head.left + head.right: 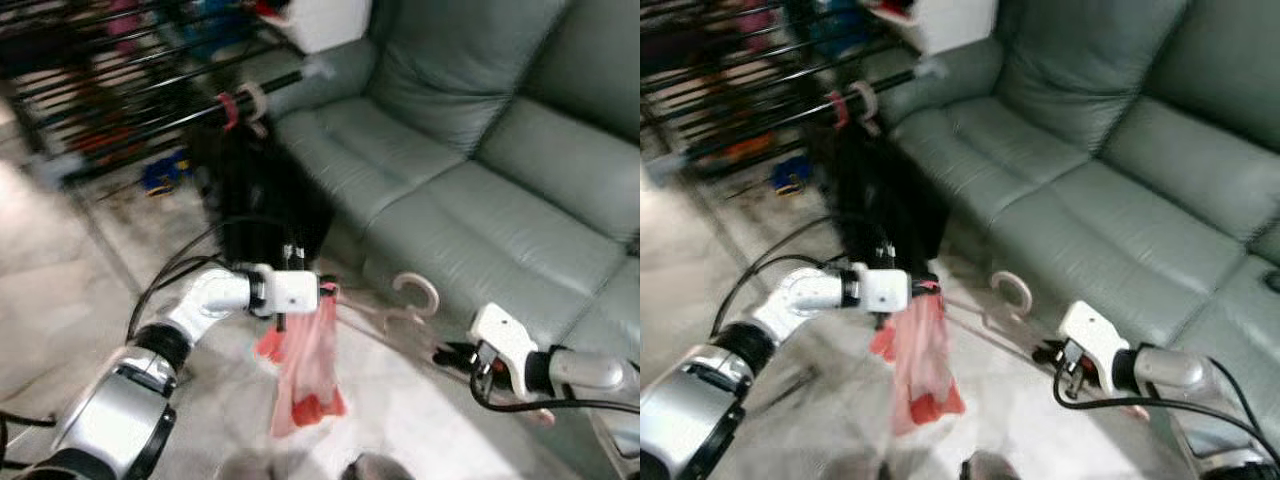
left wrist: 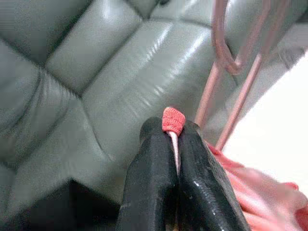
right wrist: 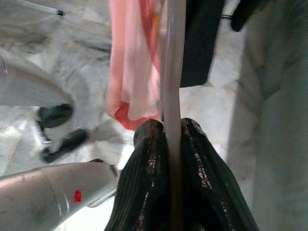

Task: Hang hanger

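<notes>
Silver arms, black fingers (image 2: 154, 183), black cables

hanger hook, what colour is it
Pale pink; the hanger hook shows best in the left eye view, against the grey-green sofa.

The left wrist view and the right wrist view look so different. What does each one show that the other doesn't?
The left wrist view has the left tool pinching the red edge of the pink garment, with the hanger's hook above the sofa cushions. The right wrist view has the right tool clamped on the hanger's bar, plus a silver arm and pale floor. Both show hanger, pink garment and green sofa.
</notes>
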Tool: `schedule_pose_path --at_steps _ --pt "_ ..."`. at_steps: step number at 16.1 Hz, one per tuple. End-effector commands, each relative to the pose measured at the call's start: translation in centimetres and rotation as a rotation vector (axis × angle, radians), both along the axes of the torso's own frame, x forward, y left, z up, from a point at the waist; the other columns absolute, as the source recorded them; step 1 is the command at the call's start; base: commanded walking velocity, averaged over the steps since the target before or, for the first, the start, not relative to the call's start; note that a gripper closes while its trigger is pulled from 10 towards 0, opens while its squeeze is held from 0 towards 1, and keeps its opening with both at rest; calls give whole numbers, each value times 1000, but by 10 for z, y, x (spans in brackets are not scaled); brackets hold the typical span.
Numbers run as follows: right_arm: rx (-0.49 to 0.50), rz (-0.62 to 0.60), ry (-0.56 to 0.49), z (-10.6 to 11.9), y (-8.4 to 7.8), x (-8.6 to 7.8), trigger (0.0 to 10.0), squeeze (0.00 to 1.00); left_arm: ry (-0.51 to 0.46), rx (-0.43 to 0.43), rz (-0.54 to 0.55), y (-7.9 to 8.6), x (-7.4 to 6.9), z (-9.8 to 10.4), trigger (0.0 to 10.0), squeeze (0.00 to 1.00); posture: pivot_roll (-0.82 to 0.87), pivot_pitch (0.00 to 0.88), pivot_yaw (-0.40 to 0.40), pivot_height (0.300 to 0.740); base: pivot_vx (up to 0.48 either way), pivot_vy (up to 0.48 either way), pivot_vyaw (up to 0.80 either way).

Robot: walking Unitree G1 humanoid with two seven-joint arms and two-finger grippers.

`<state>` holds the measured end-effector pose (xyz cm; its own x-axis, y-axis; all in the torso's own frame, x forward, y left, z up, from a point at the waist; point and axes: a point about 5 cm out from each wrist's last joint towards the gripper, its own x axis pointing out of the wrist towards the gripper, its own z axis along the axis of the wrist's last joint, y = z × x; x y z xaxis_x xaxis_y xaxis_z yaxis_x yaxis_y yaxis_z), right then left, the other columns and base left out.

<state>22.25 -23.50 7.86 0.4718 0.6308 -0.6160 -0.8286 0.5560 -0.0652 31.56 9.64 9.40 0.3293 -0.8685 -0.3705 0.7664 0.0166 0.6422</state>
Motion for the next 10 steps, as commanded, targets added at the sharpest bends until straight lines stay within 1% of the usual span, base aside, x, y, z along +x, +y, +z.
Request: schedule_pose_path --at_steps 1,2,4,5,6,7,8,9,10 --pt "12 23 -14 4 5 1 10000 0 4 10 12 7 -1 -1 10000 0 -111 75 -6 740 247 0 -800" --pt "13 25 -6 3 5 0 10000 0 4 17 8 7 -2 -3 10000 0 -112 75 -7 740 0 0 -800" --pt "26 7 -14 2 6 -1 10000 0 -32 -3 68 9 0 -3 10000 0 -112 72 -9 740 0 0 -688" --pt "35 -52 -83 2 8 1 10000 0 -13 -85 213 15 5 -5 10000 0 -111 65 -7 740 0 0 0" --pt "39 -103 -128 2 8 4 10000 0 -10 -127 295 20 8 -6 10000 0 -108 64 -8 740 0 0 0" --pt "48 -179 -178 2 6 8 10000 0 -18 -180 397 26 11 -7 10000 0 -108 64 -8 740 0 0 0" --pt "84 -300 -250 5 6 13 10000 0 -16 -242 566 40 16 -9 10000 0 -104 61 -12 740 0 0 0" --pt "99 -401 -321 8 5 15 10000 0 -8 -308 701 51 19 -12 10000 0 -100 59 -16 740 0 0 0" --pt "137 -527 -383 11 5 16 10000 0 8 -378 821 61 20 -13 10000 0 -96 58 -21 740 0 0 0"
